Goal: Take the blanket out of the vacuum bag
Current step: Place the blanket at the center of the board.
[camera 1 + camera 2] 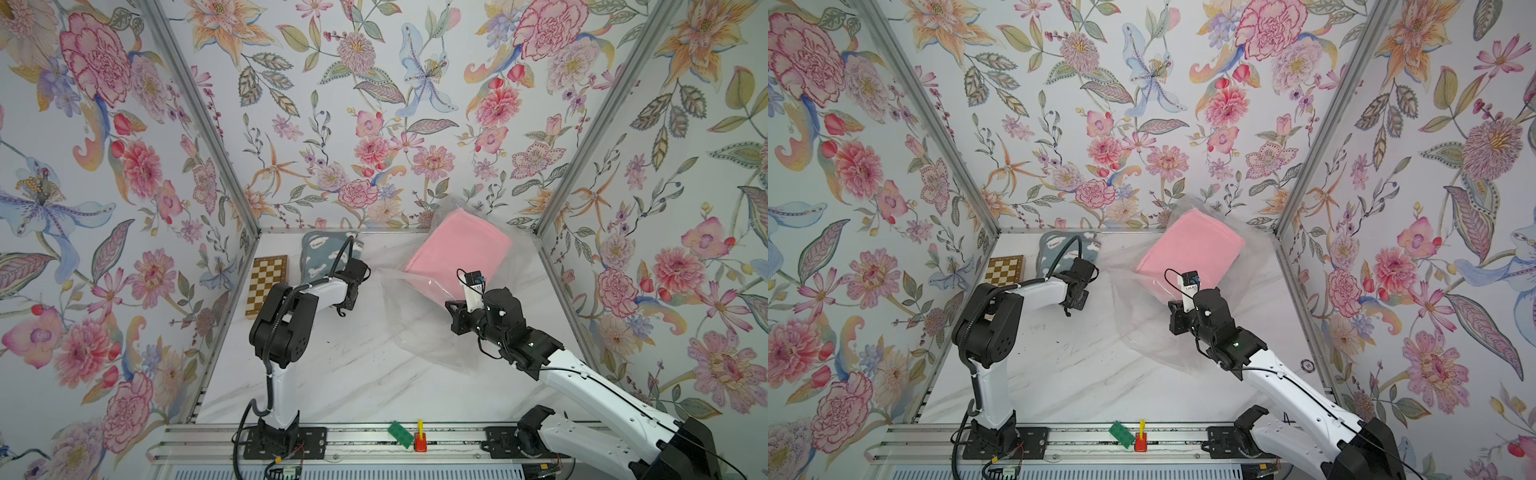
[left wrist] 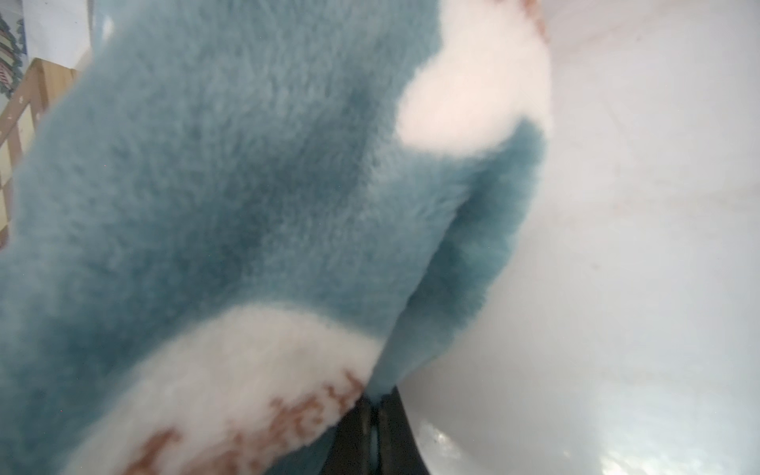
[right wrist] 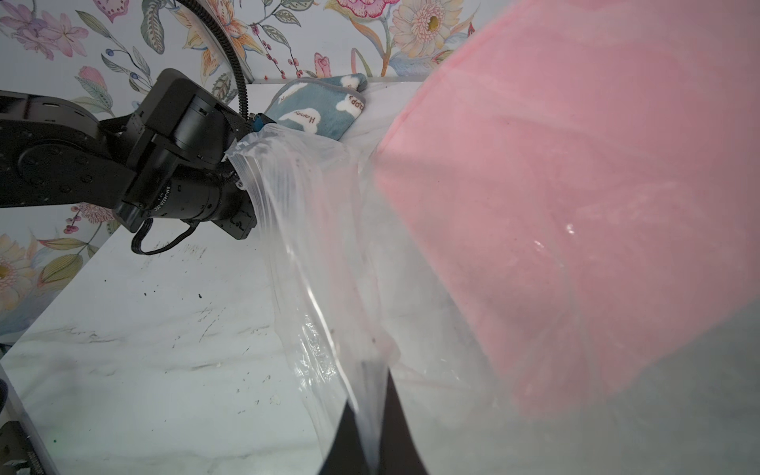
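Film from the clear bag (image 1: 411,328) runs between the two arms, over the right half of the table (image 1: 332,374). The pink blanket (image 1: 457,249) sits folded inside it, toward the far right corner and propped up at an angle. The right gripper (image 3: 364,436) is clamped on a gathered fold of film just in front of the blanket. The left gripper (image 2: 372,427) has its jaws together, and the right wrist view shows the bag's ribbed edge only overlapping it, and I judge it pinched on a blue blanket. The blue blanket (image 1: 320,253) lies outside the bag at the far edge, beside a chessboard (image 1: 266,282) near the far left corner, and fills the left wrist view right up to the jaws. That closeness is the first risk: with fleece caught in the jaws, any pull will drag the blue blanket too. Neither gripper holds the pink blanket, so lifting or tugging may simply carry it along inside the bag. Thin, glossy film can slip out of the jaws or tear if the right arm pulls hard. The tilted blanket could also slump against the far wall or unfold and snag at the opening.
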Motion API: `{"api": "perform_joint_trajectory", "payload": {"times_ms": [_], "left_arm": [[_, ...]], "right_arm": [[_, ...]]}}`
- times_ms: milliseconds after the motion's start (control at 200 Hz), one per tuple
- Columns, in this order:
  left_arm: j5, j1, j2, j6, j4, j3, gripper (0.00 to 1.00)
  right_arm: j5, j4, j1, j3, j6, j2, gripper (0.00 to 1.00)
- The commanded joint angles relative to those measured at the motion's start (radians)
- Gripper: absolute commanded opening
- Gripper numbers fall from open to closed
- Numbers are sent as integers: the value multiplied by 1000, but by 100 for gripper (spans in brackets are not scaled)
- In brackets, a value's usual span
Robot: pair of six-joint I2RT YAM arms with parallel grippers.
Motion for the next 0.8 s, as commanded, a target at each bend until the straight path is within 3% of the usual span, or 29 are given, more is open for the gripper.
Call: {"api": "perform_joint_trajectory", "payload": {"times_ms": [0, 125, 280, 450, 505, 555, 646, 706, 796], "left_arm": [[83, 29, -95, -20, 7, -8, 0], [205, 57, -175, -40, 22, -4, 0], [477, 79, -236, -79, 48, 4, 0], [696, 81, -226, -109, 58, 11, 0], [777, 81, -221, -113, 75, -1, 11], [816, 81, -229, -114, 86, -11, 30], [798, 82, -281, -101, 97, -40, 52], [750, 87, -334, -98, 98, -63, 60], [674, 99, -432, -120, 123, -123, 63]], "right_arm": [[21, -23, 6, 25, -3, -4, 0], [17, -19, 6, 29, -3, 6, 0], [13, -13, 7, 35, -2, 23, 0], [11, -4, 13, 37, 1, 31, 0], [13, -5, 14, 37, 1, 30, 0], [13, -5, 15, 37, 1, 32, 0], [15, -5, 14, 35, 1, 33, 0], [14, -3, 15, 34, 0, 34, 0], [14, 10, 15, 29, 3, 41, 0]]}}
